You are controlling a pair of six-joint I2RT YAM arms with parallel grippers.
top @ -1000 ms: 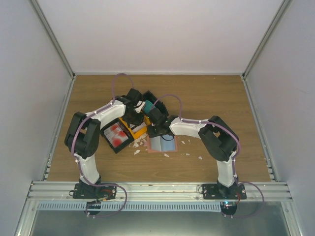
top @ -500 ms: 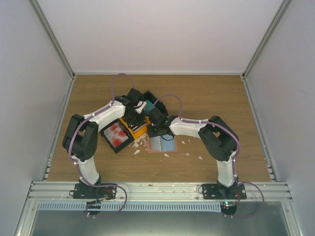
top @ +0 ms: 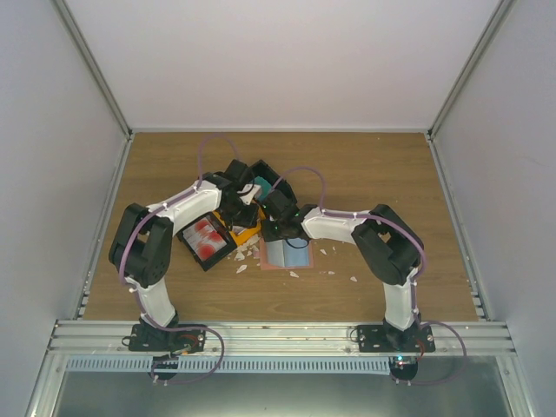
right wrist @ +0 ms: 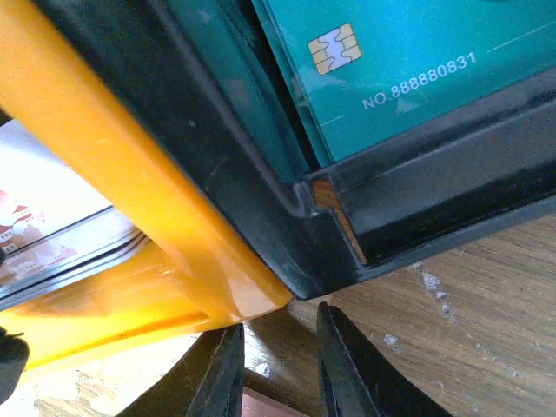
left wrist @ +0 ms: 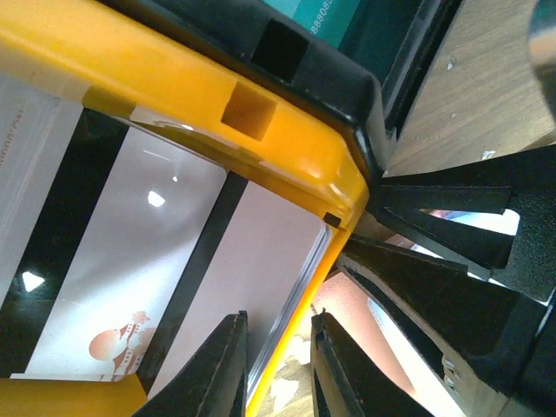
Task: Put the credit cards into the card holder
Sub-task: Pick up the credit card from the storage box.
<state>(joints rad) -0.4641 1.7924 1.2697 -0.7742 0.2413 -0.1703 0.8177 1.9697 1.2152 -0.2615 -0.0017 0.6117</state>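
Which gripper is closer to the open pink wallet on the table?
Right. The right gripper hangs at the far edge of the wallet; the left gripper is farther left, over the black-and-orange tray.

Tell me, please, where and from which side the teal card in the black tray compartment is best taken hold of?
Probably by the short edge at its chip end, from above. The teal card lies flat in the tray, its long edge tight against the black wall, while the chip end seems to leave room for a finger.
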